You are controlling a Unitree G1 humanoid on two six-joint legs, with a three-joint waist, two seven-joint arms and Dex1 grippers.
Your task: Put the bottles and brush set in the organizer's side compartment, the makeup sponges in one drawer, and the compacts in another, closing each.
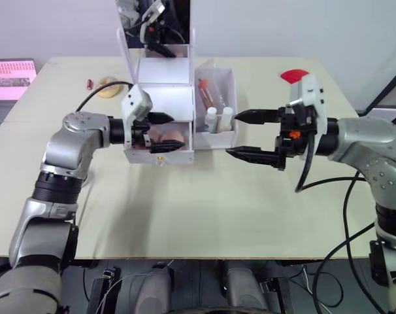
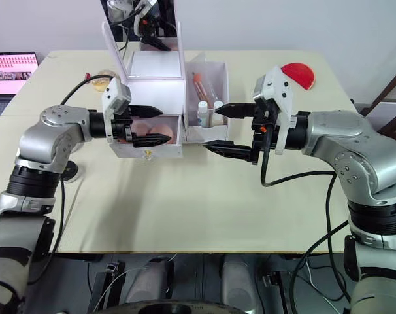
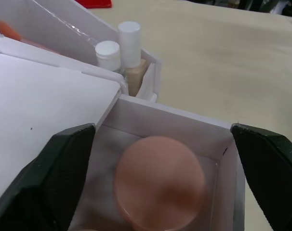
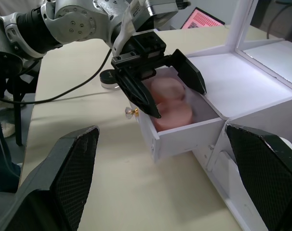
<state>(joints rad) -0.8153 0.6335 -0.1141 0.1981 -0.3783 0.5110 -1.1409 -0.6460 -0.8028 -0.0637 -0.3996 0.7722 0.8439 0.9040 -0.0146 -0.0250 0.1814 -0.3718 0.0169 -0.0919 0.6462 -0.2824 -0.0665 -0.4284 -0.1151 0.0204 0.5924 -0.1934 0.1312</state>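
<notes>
makeup sponges (image 3: 158, 185) lie in the pulled-out drawer (image 1: 160, 149), directly under the left hand (image 1: 164, 133), whose fingers gape empty above them; right hand (image 1: 249, 136), spread wide and empty, hovers just beside the organizer (image 1: 178, 98).

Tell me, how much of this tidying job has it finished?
Done: bottles stand in the side compartment. In hand: the left gripper, open, sits over sponges in the open drawer. Left: closing that drawer and putting away the red compact on the table.
</notes>
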